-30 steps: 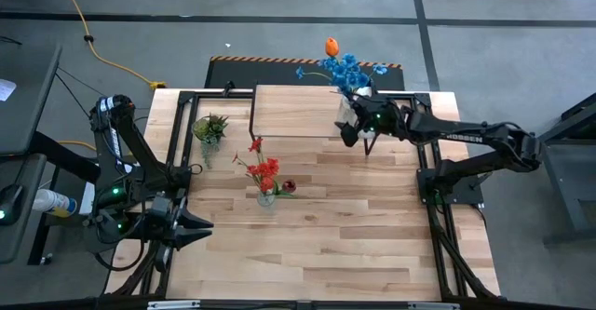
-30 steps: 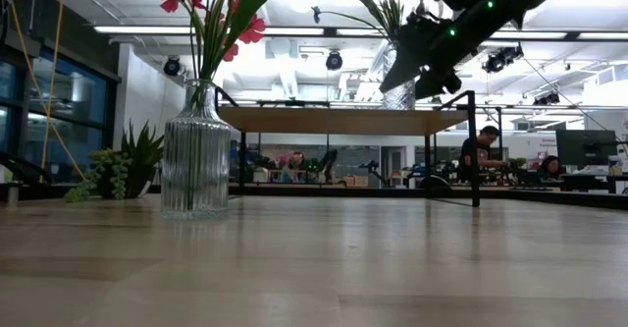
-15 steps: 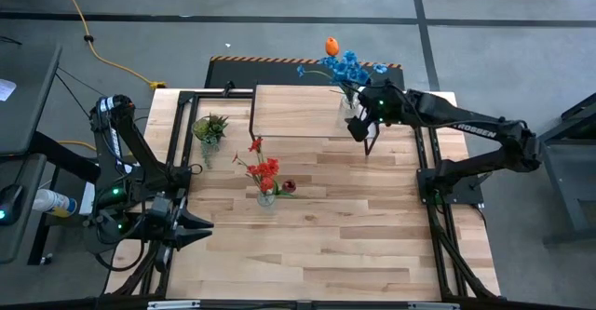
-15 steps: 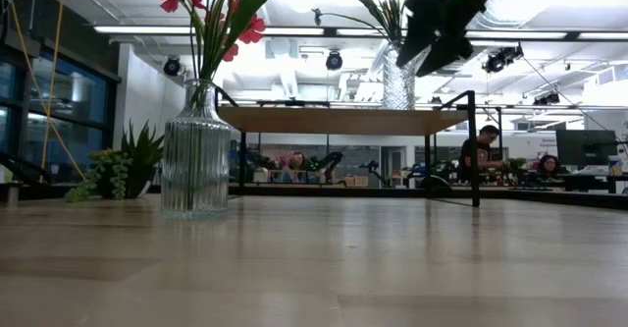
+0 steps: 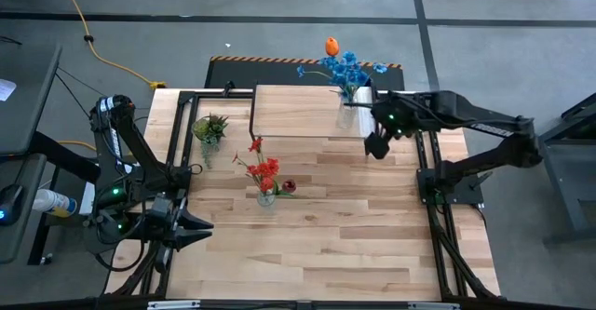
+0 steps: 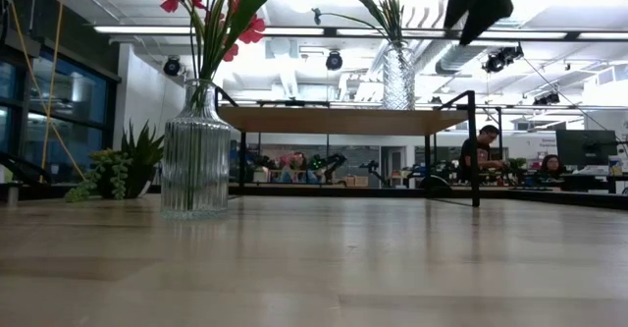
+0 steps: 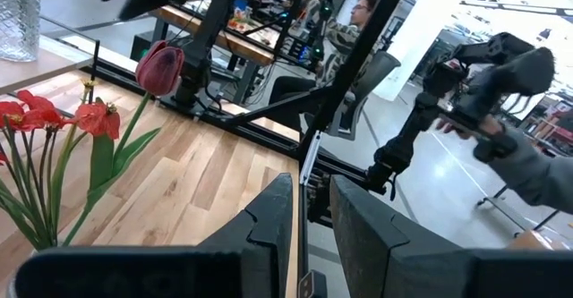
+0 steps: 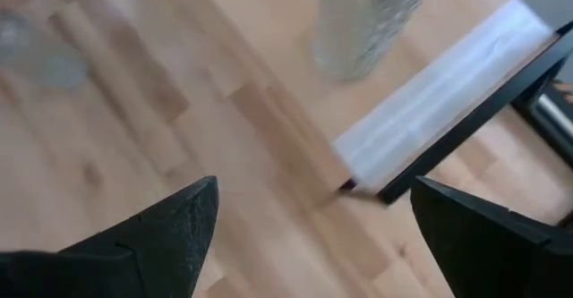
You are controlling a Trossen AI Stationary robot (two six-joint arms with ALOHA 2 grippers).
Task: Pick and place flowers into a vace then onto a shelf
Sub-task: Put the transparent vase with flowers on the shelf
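— Where are the flowers kept?

— Blue blooms (image 5: 347, 69) and an orange tulip (image 5: 331, 47) are held upright in a ribbed glass vase (image 6: 397, 76), which is set on the shelf (image 5: 296, 111) near its pale end. Red blooms (image 5: 265, 170) and a dark pink bud (image 5: 289, 186) are held in a second vase (image 6: 195, 151) on the table (image 5: 326, 226).

— And the shelf?

— A light plank top is carried on thin black legs.

my fingers (image 8: 170, 231): dark, near black | ribbed clear glass vase (image 6: 195, 155): red blooms, green stems | second ribbed glass vase (image 6: 397, 75): blue cluster, orange tulip | low plank shelf (image 5: 296, 111): light wood, pale end strip, black legs
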